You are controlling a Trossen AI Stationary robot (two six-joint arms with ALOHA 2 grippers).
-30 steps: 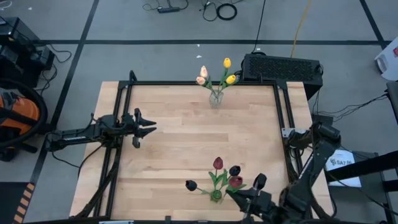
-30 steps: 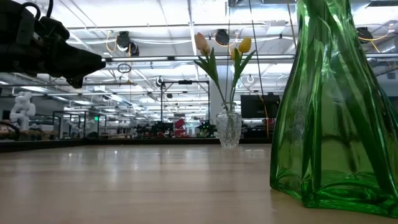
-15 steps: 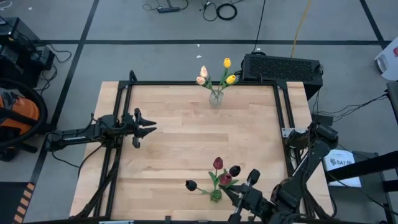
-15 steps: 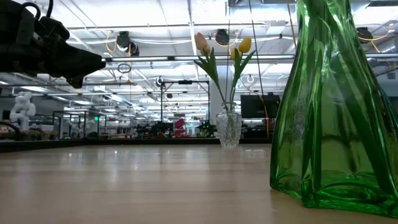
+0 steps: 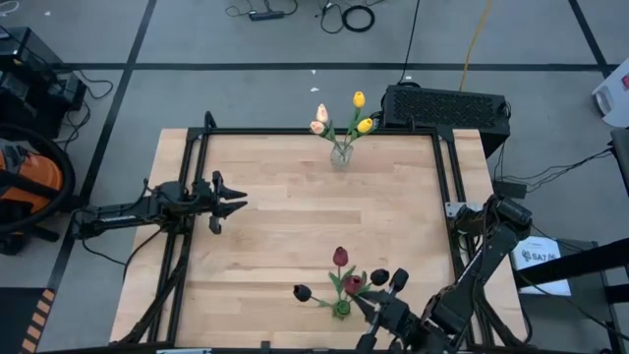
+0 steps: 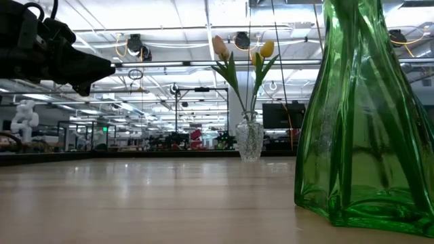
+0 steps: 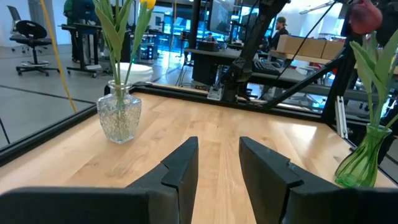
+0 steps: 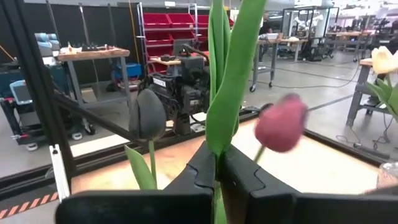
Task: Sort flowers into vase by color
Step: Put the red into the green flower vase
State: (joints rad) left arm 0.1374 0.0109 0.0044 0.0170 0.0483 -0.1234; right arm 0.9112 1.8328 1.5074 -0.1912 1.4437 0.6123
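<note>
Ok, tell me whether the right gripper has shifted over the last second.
Yes. In the high view the right gripper has slid leftward along the table's near edge, closer to the green vase, shut on a flower stem.

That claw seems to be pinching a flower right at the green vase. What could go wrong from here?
The right gripper is shut on a green stem among the dark flowers crowded in the green vase. A sideways pull might tip that vase, which stands near the table's front edge, or drag neighbouring blooms out. The tight pinch could also bend the thin stem. The left gripper waits open, too far off to steady anything.
</note>
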